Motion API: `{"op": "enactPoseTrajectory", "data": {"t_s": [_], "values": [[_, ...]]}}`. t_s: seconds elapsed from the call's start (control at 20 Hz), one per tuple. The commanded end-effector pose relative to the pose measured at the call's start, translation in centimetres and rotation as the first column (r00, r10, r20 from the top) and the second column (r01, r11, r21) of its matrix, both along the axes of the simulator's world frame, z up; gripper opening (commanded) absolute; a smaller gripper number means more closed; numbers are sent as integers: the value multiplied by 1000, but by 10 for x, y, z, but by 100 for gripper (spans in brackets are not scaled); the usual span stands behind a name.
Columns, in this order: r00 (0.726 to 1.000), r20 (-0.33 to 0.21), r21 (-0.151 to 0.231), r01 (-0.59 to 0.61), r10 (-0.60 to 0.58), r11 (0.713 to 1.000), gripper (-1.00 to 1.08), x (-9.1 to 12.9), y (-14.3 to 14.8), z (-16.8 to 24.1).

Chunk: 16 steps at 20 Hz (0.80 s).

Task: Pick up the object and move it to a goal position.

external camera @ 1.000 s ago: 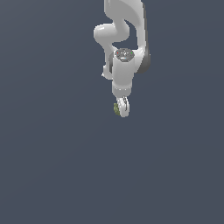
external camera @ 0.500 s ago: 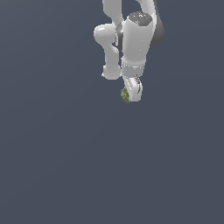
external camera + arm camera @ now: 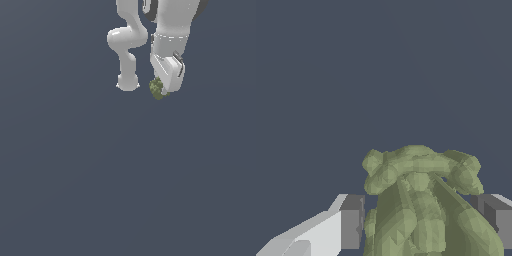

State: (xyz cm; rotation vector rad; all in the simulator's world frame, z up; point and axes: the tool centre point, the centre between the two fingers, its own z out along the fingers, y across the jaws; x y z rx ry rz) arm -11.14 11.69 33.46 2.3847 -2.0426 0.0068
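A plain slate-grey surface (image 3: 100, 190) fills the exterior view and forms the whole backdrop of the wrist view. The white Panda arm (image 3: 127, 45) is seen at the top of the exterior view, its jointed links curving down on the exterior view's left while the thick wrist section and hand hang on the exterior view's right. At the lower end of that hand the gripper (image 3: 162, 91) is pointed downward.

The olive-green broccoli-like clump (image 3: 157, 88) is held at the gripper's tip, with its bumpy surface showing just to the exterior view's left of the white gripper body. Whether the clump is raised clear of the surface cannot be judged with certainty from the exterior view, since the background is uniform.

In the wrist view the clump (image 3: 423, 205) is seen large and close, its knobbly head spreading above a ridged stem. It is flanked by the two grey finger pads (image 3: 352, 222), one on each side, and the gripper (image 3: 423, 225) is pinched onto it, the pads touching or nearly touching its sides.
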Motion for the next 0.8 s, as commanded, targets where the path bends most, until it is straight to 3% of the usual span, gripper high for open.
{"op": "enactPoseTrajectory", "data": {"t_s": [0.0, 0.35, 0.75], "values": [[1000, -1, 0, 0, 0, 1000, -100, -1, 10, 25], [1000, -2, 2, -2, 2, 1000, -100, 0, 32, 81], [1000, -2, 4, -3, 3, 1000, -100, 2, 46, 116]]}}
